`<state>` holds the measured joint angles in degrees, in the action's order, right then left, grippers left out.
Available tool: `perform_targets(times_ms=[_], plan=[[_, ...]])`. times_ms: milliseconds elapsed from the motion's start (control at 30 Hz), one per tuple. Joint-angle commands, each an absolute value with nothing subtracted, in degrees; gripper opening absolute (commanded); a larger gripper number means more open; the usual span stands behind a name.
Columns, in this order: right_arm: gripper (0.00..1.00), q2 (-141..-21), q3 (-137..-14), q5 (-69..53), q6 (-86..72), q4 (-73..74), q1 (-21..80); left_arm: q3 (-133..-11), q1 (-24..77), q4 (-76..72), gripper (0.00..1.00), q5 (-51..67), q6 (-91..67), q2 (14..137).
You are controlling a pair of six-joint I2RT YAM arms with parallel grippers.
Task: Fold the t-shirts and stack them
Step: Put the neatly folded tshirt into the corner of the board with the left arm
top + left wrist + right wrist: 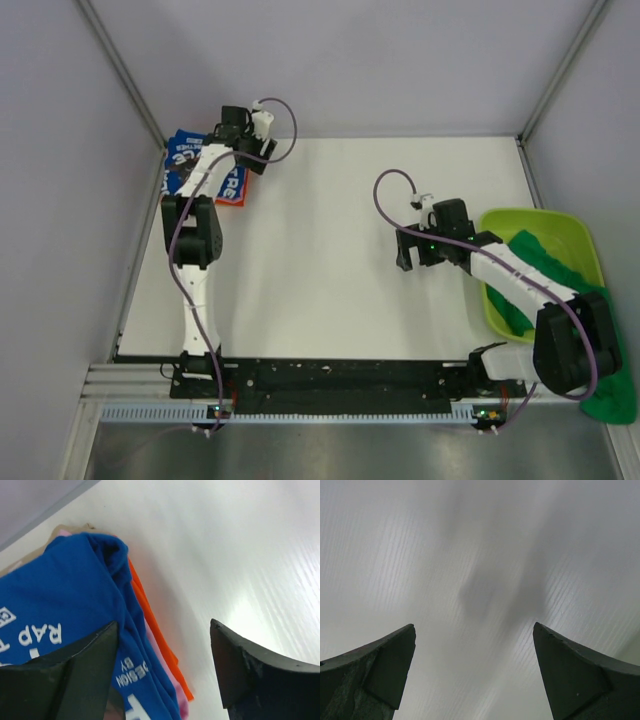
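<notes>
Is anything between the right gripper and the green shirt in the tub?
Only the wall of the lime tub. The green shirt lies inside it and drapes over its rim. The open right gripper hangs over bare table just outside that wall. Nothing else visible stands between them.

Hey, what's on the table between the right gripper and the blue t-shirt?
Nothing. In the top view, only bare white table lies between the right gripper and the blue t-shirt at the far left corner.
</notes>
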<state>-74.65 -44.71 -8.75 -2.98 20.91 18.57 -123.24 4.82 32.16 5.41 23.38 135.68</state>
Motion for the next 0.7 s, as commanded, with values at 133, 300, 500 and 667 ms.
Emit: perform_targets(times_ms=[133, 300, 500, 667], plan=[[0.99, -67.3, -45.9, -9.3, -3.3, 21.3, 18.0, -110.0, 6.2, 34.2, 0.99, 12.6, 23.0, 113.4], [0.99, -60.6, -42.7, -7.8, -4.9, 21.2, 18.0, -92.0, 6.2, 33.8, 0.99, 15.7, 23.6, 99.5], [0.99, -53.1, -38.2, -5.3, -7.8, 20.7, 18.0, -68.3, 6.2, 32.5, 0.99, 18.7, 25.0, 83.1], [0.99, -47.2, -34.1, -1.3, -10.6, 19.3, 18.0, -48.5, 5.8, 22.0, 0.99, 20.5, 25.0, 70.8]])
